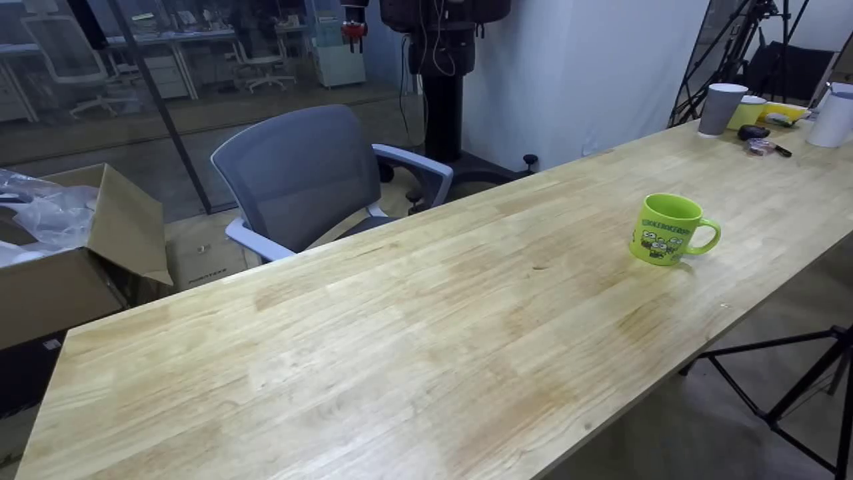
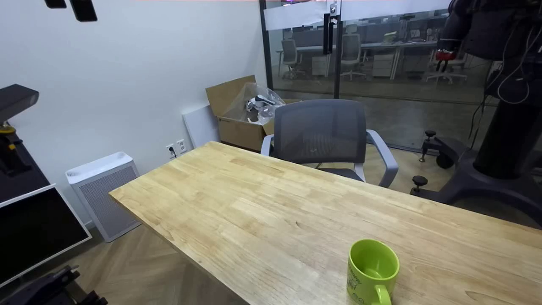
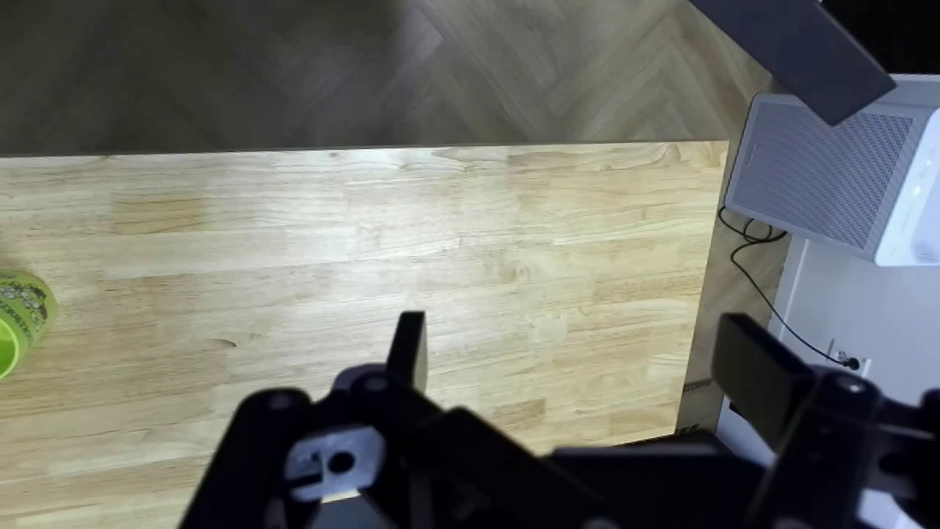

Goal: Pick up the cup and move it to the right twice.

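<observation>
The lime-green cup [image 1: 656, 230] stands upright on the wooden table, its handle pointing right in this exterior view. Lower down in an exterior view, the cup [image 2: 368, 275] shows its handle toward the camera. Only part of the cup [image 3: 26, 316] shows at the left edge of the wrist view, handle out of frame. My gripper [image 3: 571, 323] is open with nothing between its fingers, well to one side of the cup and above the table's end. Two dark fingertips [image 2: 84, 10] of it appear at the top left of an exterior view.
The wooden table [image 1: 373, 347] has a grey container [image 1: 721, 110], a yellow-green cup [image 1: 747, 112], a white container [image 1: 833, 120] and small items at its far end. A chair [image 2: 320, 131] stands against one long side. An open carton [image 2: 241, 131] is beyond the table's end.
</observation>
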Controlling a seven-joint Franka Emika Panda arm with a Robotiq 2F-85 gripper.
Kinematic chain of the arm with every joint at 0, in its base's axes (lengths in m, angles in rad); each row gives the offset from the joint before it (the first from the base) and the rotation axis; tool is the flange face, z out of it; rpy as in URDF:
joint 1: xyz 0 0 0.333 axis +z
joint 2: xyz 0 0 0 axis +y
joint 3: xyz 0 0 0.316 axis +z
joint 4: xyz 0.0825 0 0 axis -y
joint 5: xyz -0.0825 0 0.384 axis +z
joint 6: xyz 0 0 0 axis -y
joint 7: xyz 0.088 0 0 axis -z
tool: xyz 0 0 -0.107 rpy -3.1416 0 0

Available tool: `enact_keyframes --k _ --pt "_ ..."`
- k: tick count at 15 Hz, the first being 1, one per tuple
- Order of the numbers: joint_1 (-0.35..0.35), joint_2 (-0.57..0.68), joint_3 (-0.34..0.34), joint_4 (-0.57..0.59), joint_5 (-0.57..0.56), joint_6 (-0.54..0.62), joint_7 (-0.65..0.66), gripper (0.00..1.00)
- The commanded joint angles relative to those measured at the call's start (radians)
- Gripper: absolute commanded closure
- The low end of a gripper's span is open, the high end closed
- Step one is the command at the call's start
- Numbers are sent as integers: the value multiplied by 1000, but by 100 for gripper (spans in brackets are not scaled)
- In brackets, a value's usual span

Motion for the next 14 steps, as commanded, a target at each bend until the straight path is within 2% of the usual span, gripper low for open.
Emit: enact_keyframes --k 1,6,10,14 --pt "-18 0 13 2 8 -5 -8 0" --pt "-18 0 13 2 8 -5 -8 0" --pt "-43 71 16 20 -24 55 -24 0" --pt "-102 194 -21 51 -98 136 -67 0"
